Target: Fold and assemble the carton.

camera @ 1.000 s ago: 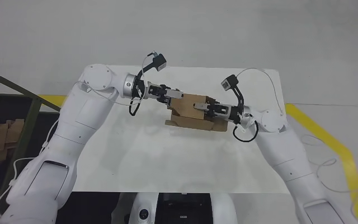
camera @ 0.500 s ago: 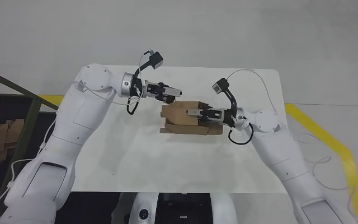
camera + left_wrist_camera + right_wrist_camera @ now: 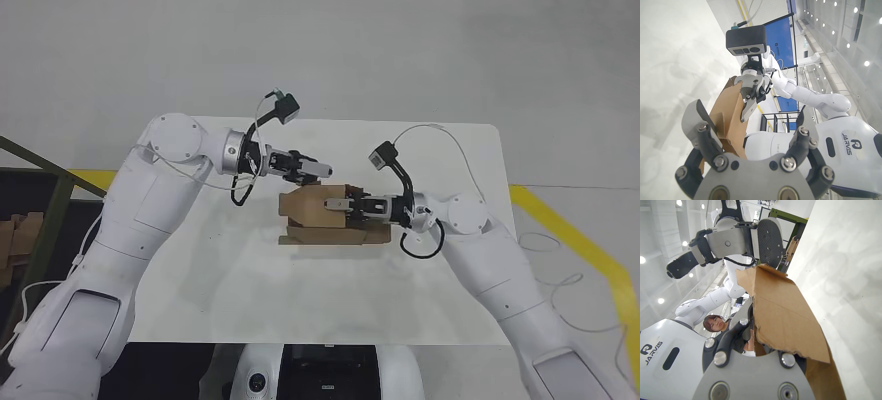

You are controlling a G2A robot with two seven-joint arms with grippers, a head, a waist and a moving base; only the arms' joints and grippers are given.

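Left tool is released, its pads spread wide, one pad right at the upper flap corner of the carton. Right tool is clenched on a carton panel from the opposite side. The half-folded carton hangs in the air over mid tabletop, between both tools.

**Matt cardboard, brushed metal**

The carton is matt brown corrugated cardboard, its edges rough. The table is smooth white, faintly shiny. My left claw has brushed grey metal plates and black dimpled rubbery pads.
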